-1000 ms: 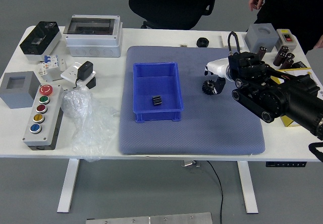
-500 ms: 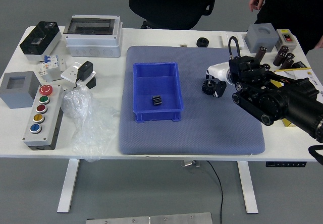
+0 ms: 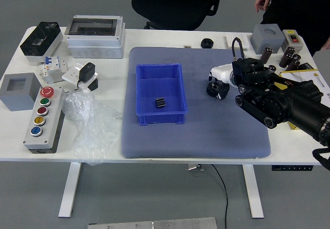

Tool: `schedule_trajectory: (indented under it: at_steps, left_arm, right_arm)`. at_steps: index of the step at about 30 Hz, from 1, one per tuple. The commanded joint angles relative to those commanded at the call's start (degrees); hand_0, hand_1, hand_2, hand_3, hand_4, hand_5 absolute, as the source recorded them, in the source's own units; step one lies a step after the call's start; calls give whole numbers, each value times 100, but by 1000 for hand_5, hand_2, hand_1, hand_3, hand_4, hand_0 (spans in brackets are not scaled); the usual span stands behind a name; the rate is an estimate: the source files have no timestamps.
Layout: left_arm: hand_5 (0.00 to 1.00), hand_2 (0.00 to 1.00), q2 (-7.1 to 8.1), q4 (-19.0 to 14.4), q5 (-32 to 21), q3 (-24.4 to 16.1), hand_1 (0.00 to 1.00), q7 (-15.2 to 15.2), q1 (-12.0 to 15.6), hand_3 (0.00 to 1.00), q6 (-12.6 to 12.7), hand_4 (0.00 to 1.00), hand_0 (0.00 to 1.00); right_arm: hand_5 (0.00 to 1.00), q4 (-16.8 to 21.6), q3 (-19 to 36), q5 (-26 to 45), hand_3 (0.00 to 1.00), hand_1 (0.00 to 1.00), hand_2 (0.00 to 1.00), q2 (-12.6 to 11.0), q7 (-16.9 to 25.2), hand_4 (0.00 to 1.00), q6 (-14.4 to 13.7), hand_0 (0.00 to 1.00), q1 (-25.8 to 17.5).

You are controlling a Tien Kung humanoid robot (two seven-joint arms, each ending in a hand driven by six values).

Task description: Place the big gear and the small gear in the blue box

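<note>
One blue box (image 3: 161, 118), open-topped, is sitting on the grey-blue mat (image 3: 196, 144); one small dark ridged piece (image 3: 160, 102), presumably the small gear, is lying inside. One dark toothed gear (image 3: 212, 89), presumably the big one, is resting on the mat's far half, right of the box and well apart from it. One robot right hand (image 3: 226, 75) is overlapping this gear in view; whether it is spread, closed or gripping, I cannot tell. Two hands of a person are showing: one (image 3: 263, 0) is hanging beyond the table's far edge, the other (image 3: 326, 44) is showing at the picture's right edge, neither handling a gear. Step in hand, by judgement: securing the big gear. Next move: confirming the grip, lifting above the box wall, carrying leftward and releasing beside the ridged piece.
</note>
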Motion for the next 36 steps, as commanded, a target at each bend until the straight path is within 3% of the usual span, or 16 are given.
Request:
schedule_trajectory:
  at_steps: [13,21,22,27,28,36]
  left_arm:
    - [372,821,-20,0,0,44,823,-1,-29,772,-2,594,857]
    - [372,821,-28,0,2,54,823,-1,-31,772,1,593,857]
    - [371,821,-29,0,4,52,823,-2,-33,773,1,594,857]
    - [371,821,-35,-1,9,45,823,-3,-41,773,0,594,857]
    - [371,821,-36,0,9,44,823,-3,-41,773,0,593,857]
    - [372,822,-43,1,3,39,823,1,-40,771,1,593,857]
  right_arm:
    - [16,-61,-1,37,822,582,782,39,10,745,-47,559,-56]
    - [13,-106,19,-13,802,573,764,74,38,741,-250,547,-94]
    - [13,-113,16,-22,723,520,706,80,41,734,-281,507,-101]
    - [13,-141,-4,-61,723,520,706,105,50,734,-438,507,-136]
    - [25,-144,-5,-73,651,481,647,108,50,711,-472,449,-144]
    - [31,-162,-1,-131,628,449,601,126,49,701,-669,420,-190]
